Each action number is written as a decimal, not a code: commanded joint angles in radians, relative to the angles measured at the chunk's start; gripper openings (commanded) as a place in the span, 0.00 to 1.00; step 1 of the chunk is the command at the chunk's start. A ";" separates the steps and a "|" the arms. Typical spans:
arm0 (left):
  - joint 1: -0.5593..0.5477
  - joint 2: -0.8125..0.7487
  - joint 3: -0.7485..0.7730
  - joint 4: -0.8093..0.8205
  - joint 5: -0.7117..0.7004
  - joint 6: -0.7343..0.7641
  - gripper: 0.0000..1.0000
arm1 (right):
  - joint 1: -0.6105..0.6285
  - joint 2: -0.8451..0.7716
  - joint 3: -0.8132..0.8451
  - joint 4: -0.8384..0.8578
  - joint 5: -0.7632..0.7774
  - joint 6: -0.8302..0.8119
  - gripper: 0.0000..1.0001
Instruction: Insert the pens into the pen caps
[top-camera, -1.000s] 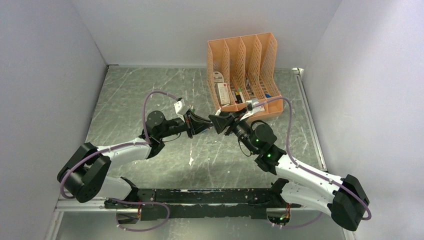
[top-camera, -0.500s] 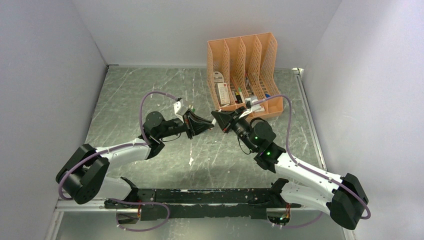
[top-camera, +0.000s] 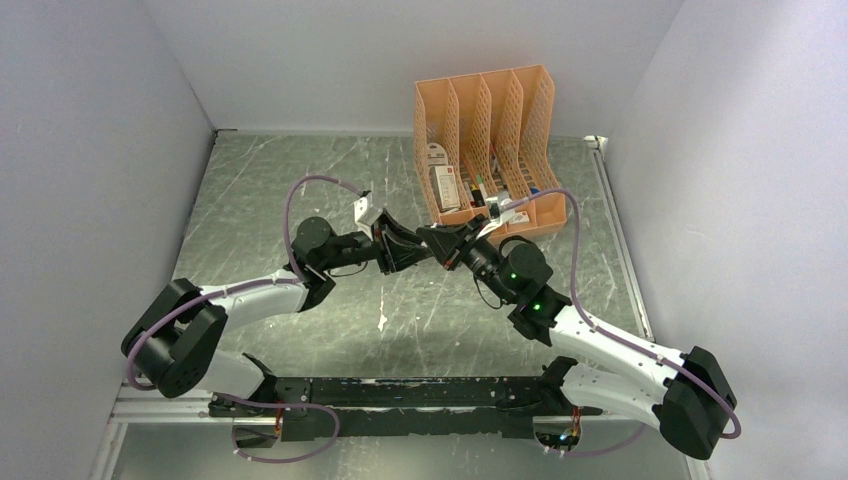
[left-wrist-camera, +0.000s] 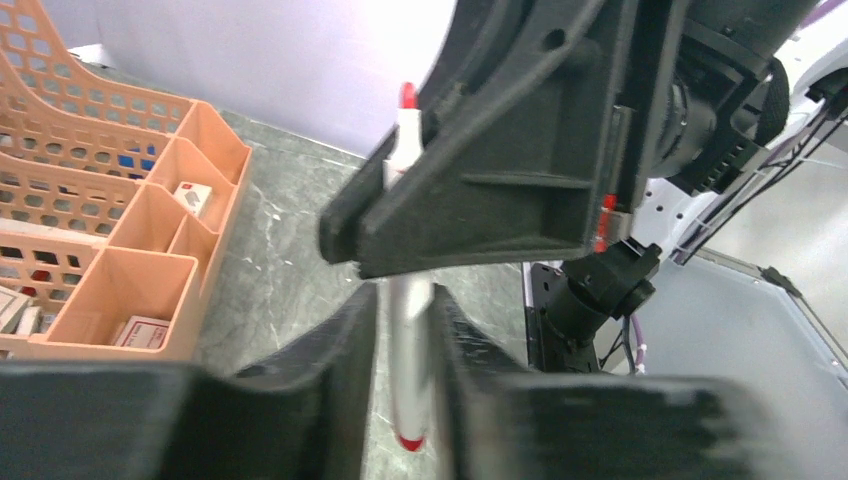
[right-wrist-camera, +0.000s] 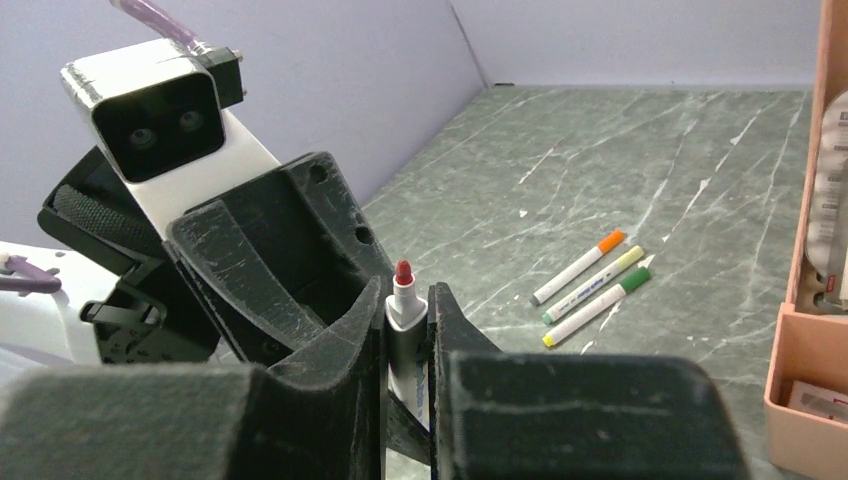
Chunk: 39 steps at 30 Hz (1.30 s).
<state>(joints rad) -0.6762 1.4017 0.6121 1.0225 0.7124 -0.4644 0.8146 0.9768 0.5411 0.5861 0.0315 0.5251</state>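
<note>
over on the left, the left gripper (left-wrist-camera: 404, 300) reaches in toward the middle of the table (right-wrist-camera: 620, 150), its two fingers standing to either side of a white pen (left-wrist-camera: 410, 390). they are slightly parted, with a thin dark gap showing along one side of the barrel, so they frame the pen rather than squeeze it. the pen is upright in the air between the two arms, above the table and not touching it, with red showing at both ends. the top end is a bare red nib on a white neck; whether the lower red end is a cap i cannot tell. right up against the left one, the right gripper (right-wrist-camera: 405, 292) has its jaws pressed onto the barrel just under the nib, pinching it firmly. behind the left gripper, three pens (right-wrist-camera: 592, 290) lie close together on the table, wearing orange, yellow-green and green caps. beyond them, at the far right, stands the peach organiser (top-camera: 485, 120).
</note>
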 joint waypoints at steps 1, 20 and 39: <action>-0.006 0.018 0.046 0.059 -0.027 0.010 0.18 | -0.003 -0.021 -0.024 0.033 -0.042 0.018 0.00; 0.388 -0.102 -0.242 0.097 -0.189 -0.205 0.07 | 0.002 0.167 -0.014 -0.268 0.103 -0.158 0.43; 0.392 -0.244 -0.238 -0.141 -0.205 -0.083 0.07 | -0.002 0.799 0.237 -0.253 0.014 -0.186 0.00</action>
<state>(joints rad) -0.2901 1.1782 0.3611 0.9375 0.5209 -0.5911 0.8192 1.7275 0.7486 0.3088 0.0589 0.3225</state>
